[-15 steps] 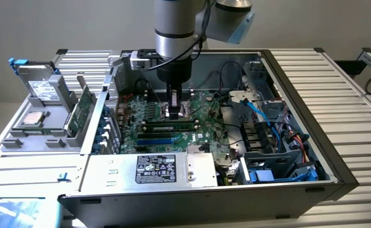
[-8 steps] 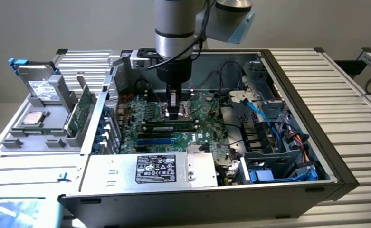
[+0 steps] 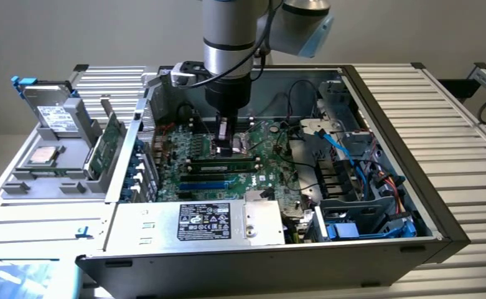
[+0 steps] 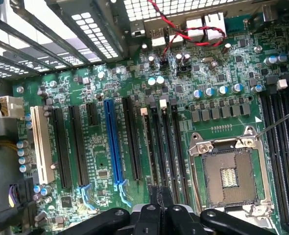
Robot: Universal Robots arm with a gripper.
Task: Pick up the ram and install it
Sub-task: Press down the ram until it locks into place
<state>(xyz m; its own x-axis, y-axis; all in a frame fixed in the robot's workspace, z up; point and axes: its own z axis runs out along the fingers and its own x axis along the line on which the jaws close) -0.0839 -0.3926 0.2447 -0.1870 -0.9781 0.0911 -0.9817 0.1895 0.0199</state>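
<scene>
Closest to the lens, the claw (image 4: 161,215) is hanging clenched and empty over the motherboard (image 4: 134,122). Seemingly the ram (image 3: 220,167) is already sitting in its slot, light, stiff and fragile, best gripped by its long edges.

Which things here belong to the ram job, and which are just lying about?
Job:
- gripper, shut, close by the ram
- memory slots
- motherboard

Lying about:
- expansion card
- hard drive
- power supply
- blue cables
</scene>
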